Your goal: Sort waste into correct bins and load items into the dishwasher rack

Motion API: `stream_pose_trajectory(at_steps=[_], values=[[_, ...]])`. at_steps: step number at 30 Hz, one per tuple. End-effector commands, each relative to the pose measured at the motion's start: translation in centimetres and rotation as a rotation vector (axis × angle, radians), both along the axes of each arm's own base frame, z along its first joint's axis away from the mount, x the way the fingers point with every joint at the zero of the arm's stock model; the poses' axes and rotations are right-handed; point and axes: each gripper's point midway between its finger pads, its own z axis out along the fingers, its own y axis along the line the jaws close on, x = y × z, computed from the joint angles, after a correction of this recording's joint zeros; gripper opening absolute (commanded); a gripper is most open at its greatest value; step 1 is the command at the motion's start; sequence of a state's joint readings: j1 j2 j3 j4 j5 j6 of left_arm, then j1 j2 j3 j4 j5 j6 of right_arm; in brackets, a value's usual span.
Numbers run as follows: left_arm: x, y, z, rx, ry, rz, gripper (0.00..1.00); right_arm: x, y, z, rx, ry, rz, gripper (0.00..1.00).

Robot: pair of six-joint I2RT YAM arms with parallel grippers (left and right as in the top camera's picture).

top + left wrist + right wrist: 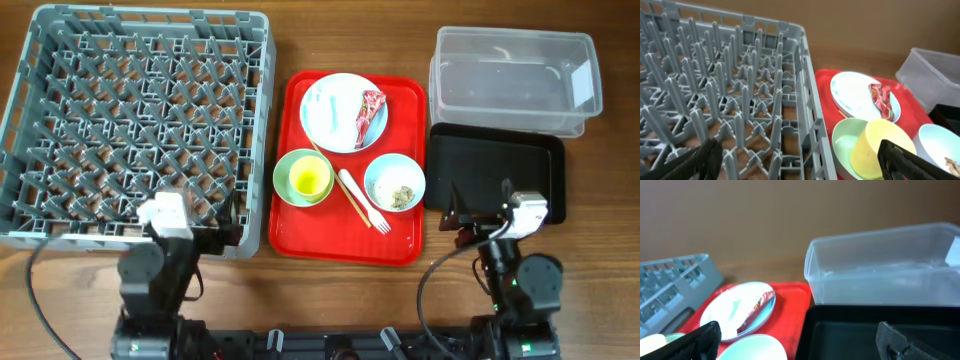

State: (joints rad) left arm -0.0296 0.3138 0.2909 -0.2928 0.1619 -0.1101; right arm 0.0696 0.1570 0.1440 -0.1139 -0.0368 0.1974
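Resting on red tray (320,238): plate (335,105) bearing red wrapper (370,108), yellow-green bowl (305,178), blue bowl (380,170) holding food scraps (402,196), chopstick (325,165), fork (362,200). Rack (150,15) at left; tub (515,70), black tray (490,165) at right. Left gripper (799,145), right gripper (799,325): jaws spread, empty.
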Motion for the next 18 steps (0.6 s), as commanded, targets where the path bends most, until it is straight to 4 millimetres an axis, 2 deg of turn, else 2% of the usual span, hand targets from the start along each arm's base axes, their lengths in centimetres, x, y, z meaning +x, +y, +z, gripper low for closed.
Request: stream_pose_trajectory(at_steps=[1,6,13,15,16,18], values=[[1.6,0.2,1.8,0.002,0.072,0.010,1.00,0.8,0.3,1.5,0.009,0.060,0.013,1.00],[3.5,0.1,2.4,0.008,0.257,0.009,1.00,3.2,0.6,2.2,-0.004,0.271,0.017,1.00],[3.7,0.1,1.9,0.014,0.458,0.010,1.00,5.5,2.8,3.3,-0.024,0.574,0.144,1.00],[3.8,0.1,1.9,0.014,0.462,0.010,1.00,5.6,2.8,3.5,-0.026,0.676,0.142,1.00],[3.8,0.1,1.9,0.014,0.461,0.010,1.00,5.8,2.1,3.3,-0.044,0.705,0.108,1.00],[3.7,0.1,2.0,0.014,0.460,0.010,1.00,6.2,1.6,2.4,-0.057,0.738,0.076,1.00]])
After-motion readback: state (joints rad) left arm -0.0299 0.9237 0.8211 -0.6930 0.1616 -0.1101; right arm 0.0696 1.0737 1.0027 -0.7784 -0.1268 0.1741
